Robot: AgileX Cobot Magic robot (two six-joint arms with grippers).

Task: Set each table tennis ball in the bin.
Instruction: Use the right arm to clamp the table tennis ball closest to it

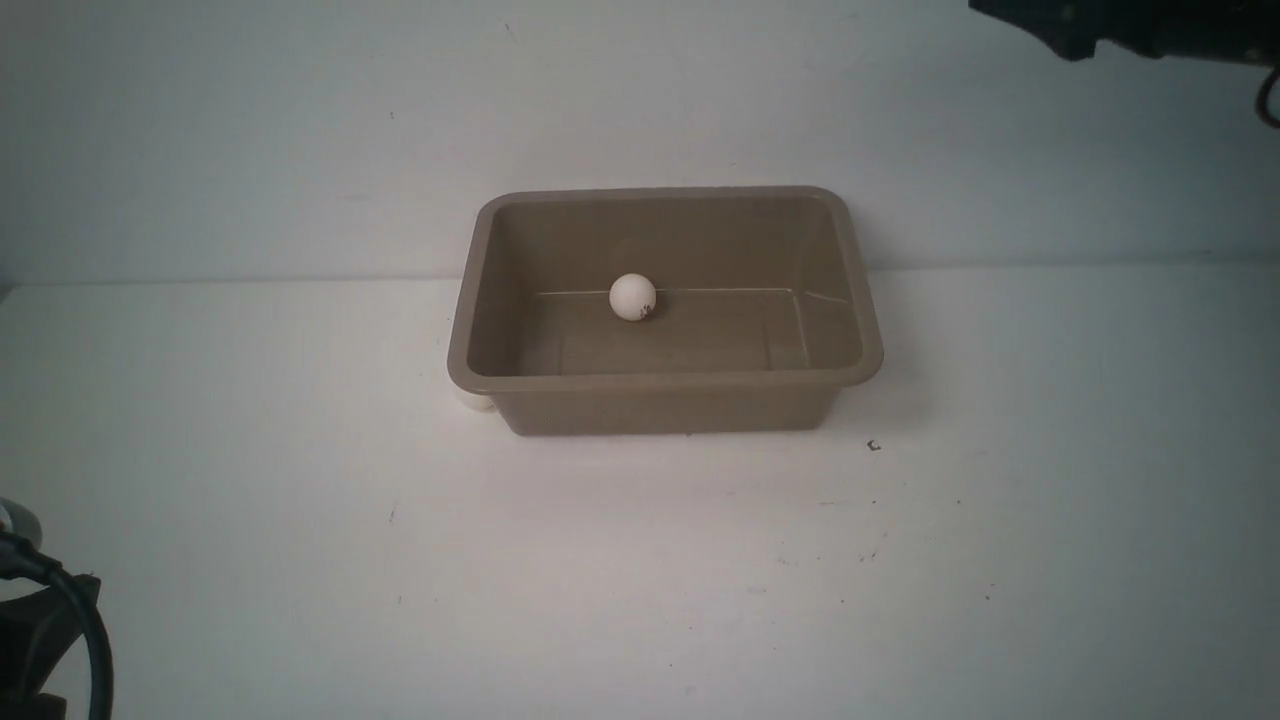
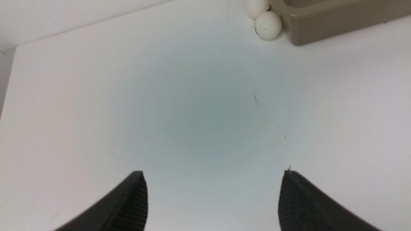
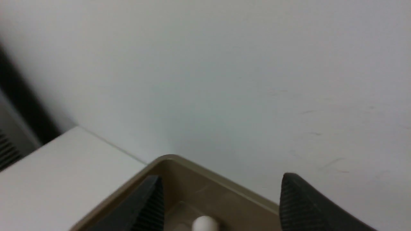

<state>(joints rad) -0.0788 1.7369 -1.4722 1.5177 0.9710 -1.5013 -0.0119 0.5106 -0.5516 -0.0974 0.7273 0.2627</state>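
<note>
- A rectangular taupe plastic bin is sitting on the white table.
- One small white matte table tennis ball is lying inside the bin, near its far wall.
- Two more white balls, a nearer ball and a farther ball, are resting outside, just beside the bin's left side.
- The left gripper is hovering well apart from the bin, jaws spread and empty.
- The right gripper is hanging high off to the right of the bin, jaws parted, gripping nothing.

no legible txt; dark marks on ball unreadable
</note>
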